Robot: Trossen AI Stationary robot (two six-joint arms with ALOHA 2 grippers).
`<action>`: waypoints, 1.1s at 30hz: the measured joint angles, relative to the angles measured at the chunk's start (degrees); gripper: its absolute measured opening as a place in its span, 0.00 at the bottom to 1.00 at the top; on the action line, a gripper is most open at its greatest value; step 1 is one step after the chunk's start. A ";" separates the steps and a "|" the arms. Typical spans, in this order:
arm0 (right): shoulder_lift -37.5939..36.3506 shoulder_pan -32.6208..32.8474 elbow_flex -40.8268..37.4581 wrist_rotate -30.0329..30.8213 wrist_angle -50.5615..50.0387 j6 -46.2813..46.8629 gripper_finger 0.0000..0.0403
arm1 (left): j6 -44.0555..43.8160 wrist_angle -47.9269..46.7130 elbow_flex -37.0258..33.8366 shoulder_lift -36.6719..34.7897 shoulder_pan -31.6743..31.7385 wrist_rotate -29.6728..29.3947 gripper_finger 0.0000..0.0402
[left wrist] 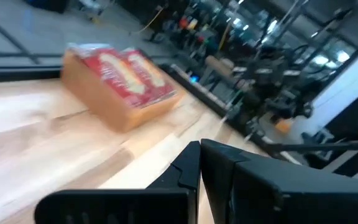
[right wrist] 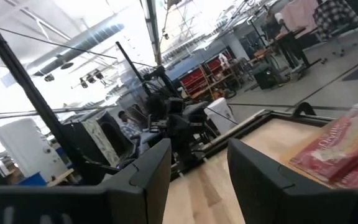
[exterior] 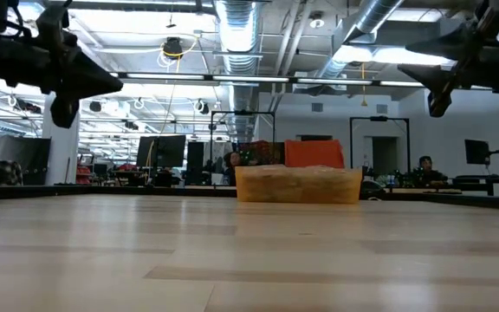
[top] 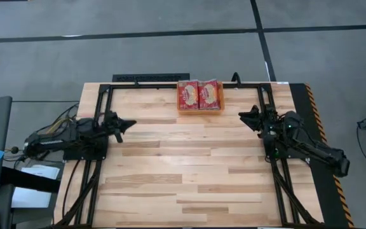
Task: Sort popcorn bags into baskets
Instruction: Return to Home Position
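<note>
left claw closed, right claw parted — aloft

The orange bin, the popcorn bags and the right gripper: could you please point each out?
orange bin [top: 199, 112], high view, front wall's rim.
popcorn bags [top: 189, 95], high view, left top packet's printed centre.
right gripper [right wrist: 199, 158], right wrist view, gap between its open fingertips.

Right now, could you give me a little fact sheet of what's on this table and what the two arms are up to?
Container: orange bin, at the middle of the table's far edge
Contents: red popcorn bags, two showing side by side on top; how many lie beneath cannot be told
Bags outside the bin: none in view
Left gripper: raised over the table's left side, fingers shut, holding nothing
Right gripper: raised over the table's right side, fingers open, holding nothing
</note>
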 joint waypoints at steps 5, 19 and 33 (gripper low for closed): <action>0.00 -3.44 -0.02 -4.63 -0.07 -0.35 0.46 | 0.23 8.93 -4.75 0.58 -7.46 -3.56 0.00; 0.00 -4.26 -0.07 -12.03 -7.68 -4.17 0.43 | 0.33 7.85 -4.72 -0.20 -11.51 -9.71 0.00; 0.00 13.34 -0.09 6.25 -8.56 -3.84 0.46 | -0.84 7.84 -4.72 -0.20 -11.53 -9.89 0.00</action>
